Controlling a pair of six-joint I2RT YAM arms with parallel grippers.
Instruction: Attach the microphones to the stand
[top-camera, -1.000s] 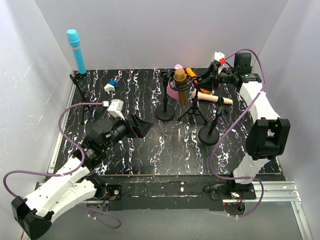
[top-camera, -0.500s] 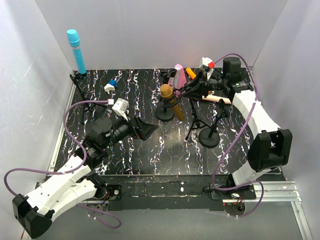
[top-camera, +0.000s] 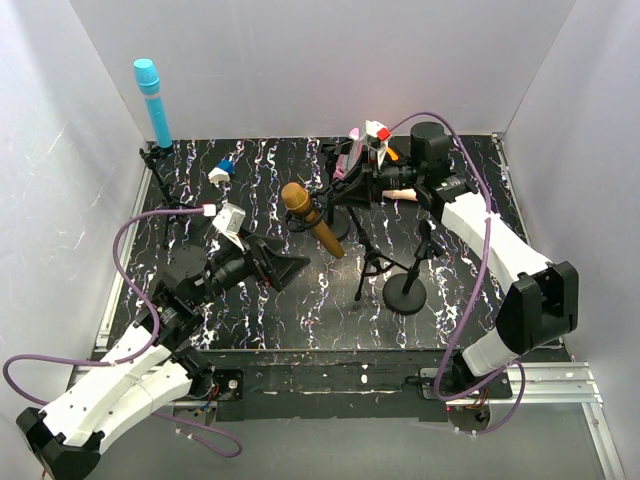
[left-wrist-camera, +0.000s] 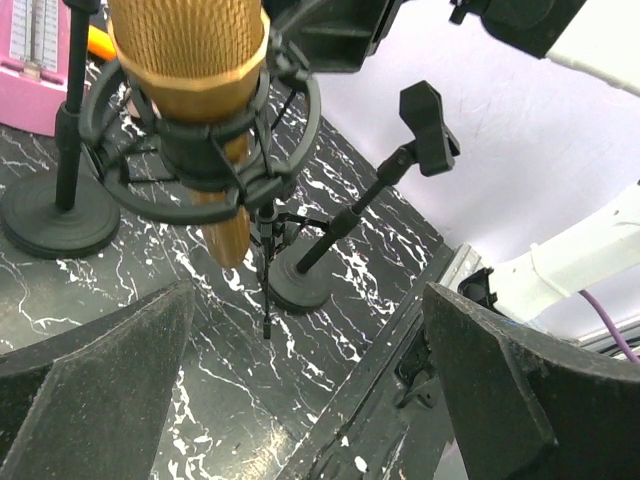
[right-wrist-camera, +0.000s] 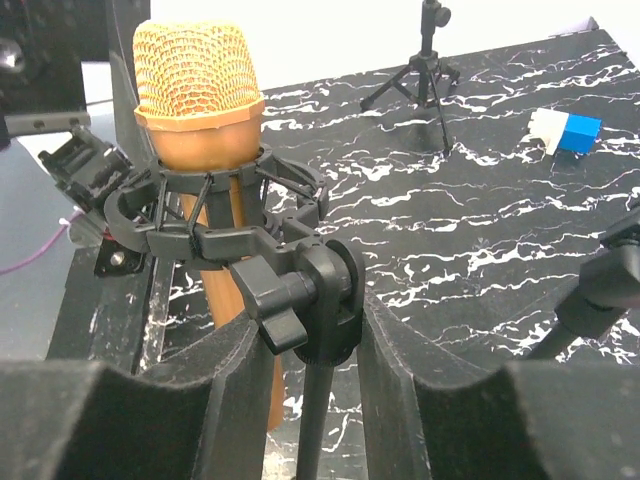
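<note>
Top view: the right gripper is clamped on the shock-mount stand just under its ring, and the stand leans over the middle of the table. I cannot tell whether its tripod feet touch the surface. The gold microphone sits in that ring, tilted, with its head toward the rear left. The left gripper is spread wide and holds nothing; it is near the gold microphone but apart from it. The cyan microphone stands upright in a holder at the rear left corner. The orange microphone and the pale pink microphone are mostly hidden behind the right arm — only short ends show, so how they lie is unclear. Left wrist view: both fingers sit in the bottom corners with a broad gap between them, touching nothing. The gold microphone hangs in its ring above the gap, its head cut off by the upper edge. Beyond it stands a clip stand on a round base. A second round-base stand is at the left, its top out of frame. The pink metronome is cropped by the corner. Right wrist view: the pads press on either side of the stand's post just below the tilt knob — contact is plain. The gold microphone's lower body is partly hidden behind the left-hand pad. A blue-and-white block lies on the table at the right, and a small tripod stands at the rear with its top cut off.
</note>
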